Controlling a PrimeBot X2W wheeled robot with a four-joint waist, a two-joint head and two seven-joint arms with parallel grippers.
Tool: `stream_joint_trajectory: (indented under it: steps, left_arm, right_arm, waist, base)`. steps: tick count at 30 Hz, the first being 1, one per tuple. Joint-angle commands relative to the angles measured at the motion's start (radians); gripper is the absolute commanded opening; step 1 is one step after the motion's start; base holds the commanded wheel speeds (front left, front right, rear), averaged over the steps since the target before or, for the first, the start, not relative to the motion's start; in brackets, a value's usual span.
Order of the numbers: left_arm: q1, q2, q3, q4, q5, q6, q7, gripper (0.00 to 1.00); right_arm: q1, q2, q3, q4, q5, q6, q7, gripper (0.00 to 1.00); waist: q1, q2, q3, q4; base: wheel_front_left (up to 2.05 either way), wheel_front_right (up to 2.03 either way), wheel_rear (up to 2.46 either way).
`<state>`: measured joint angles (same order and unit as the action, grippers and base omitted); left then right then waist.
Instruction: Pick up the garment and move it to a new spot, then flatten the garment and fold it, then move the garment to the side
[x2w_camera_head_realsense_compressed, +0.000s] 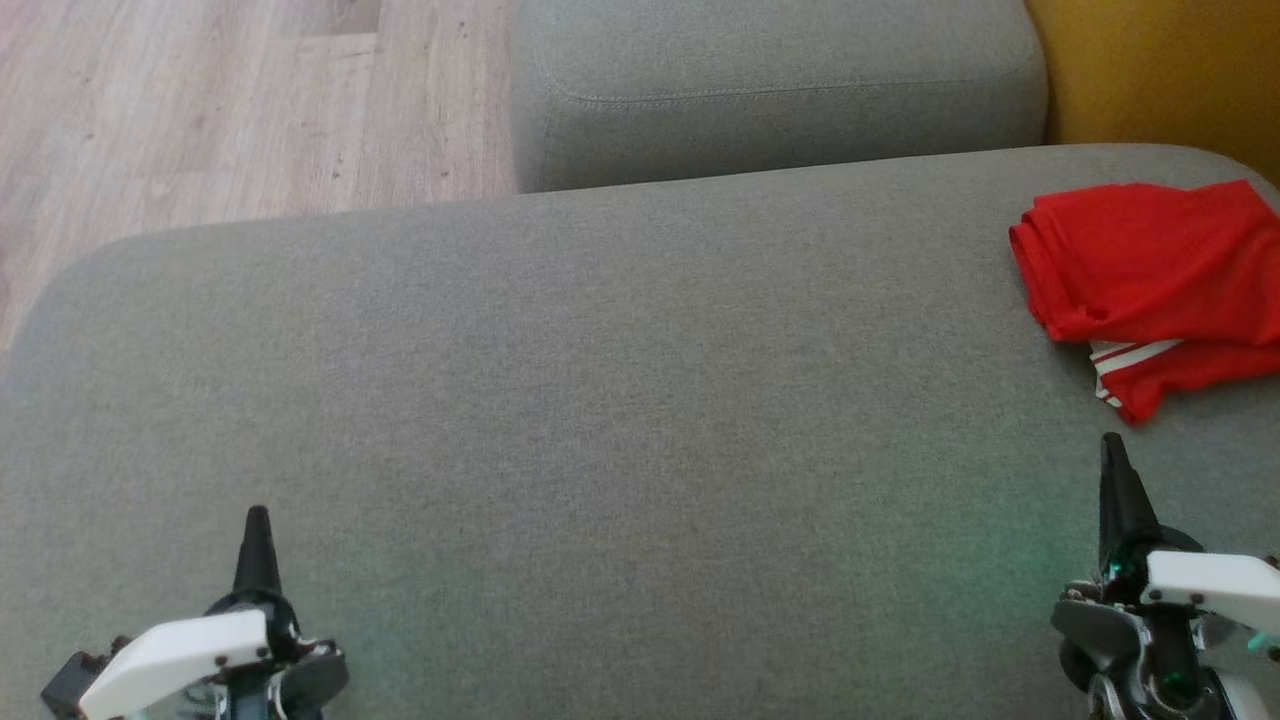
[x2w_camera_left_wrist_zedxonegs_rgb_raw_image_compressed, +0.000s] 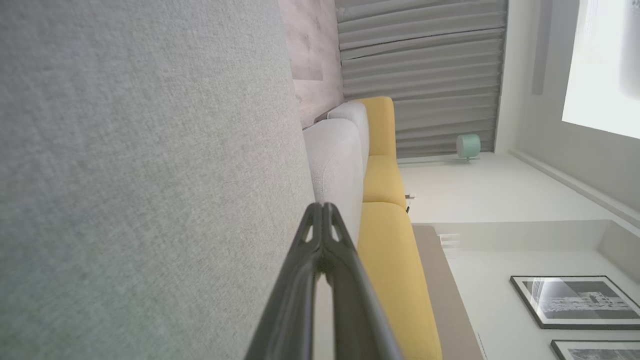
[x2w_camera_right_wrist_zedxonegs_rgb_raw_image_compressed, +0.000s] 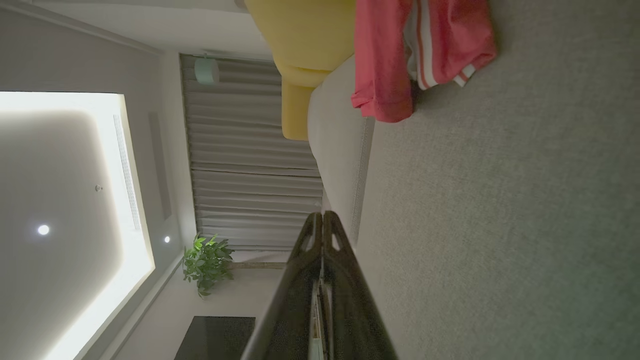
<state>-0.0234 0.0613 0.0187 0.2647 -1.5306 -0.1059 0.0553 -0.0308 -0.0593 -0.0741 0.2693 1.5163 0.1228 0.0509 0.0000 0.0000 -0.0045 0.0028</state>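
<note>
Both of your grippers have their jaws pressed together on nothing: left gripper near the grey sofa seat's front left, right gripper front right. The red garment lies bunched at the seat's right edge, just ahead of your right gripper, so I'd judge that arm the nearer.

Surface: grey fabric sofa seat, wide, flat.
On it: red garment w/ white stripes, folded over, by far right corner.
</note>
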Motion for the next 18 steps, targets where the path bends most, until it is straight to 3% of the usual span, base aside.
stream_joint_trajectory:
  steps: [1, 8, 18]
  left_arm:
    - [-0.061, 0.014, 0.041, -0.026, -0.021, -0.012, 0.007, 0.0]
    - [-0.082, 0.013, 0.062, -0.021, -0.105, -0.025, 0.031, 0.0]
    - [-0.082, 0.01, 0.066, -0.021, -0.102, -0.025, 0.034, 0.0]
  right_arm:
    - [-0.056, -0.018, 0.013, -0.031, 0.027, 0.007, 0.009, 0.0]
    - [-0.074, -0.018, -0.003, -0.027, 0.123, 0.008, 0.032, 0.0]
    - [-0.074, -0.015, -0.007, -0.027, 0.12, 0.008, 0.036, 0.0]
  waist:
    - [0.0, 0.0, 0.001, 0.0]
    - [0.0, 0.0, 0.008, -0.003]
    - [0.0, 0.0, 0.008, -0.003]
  base:
    - [0.0, 0.0, 0.0]
    - [0.0, 0.0, 0.0]
    - [0.0, 0.0, 0.0]
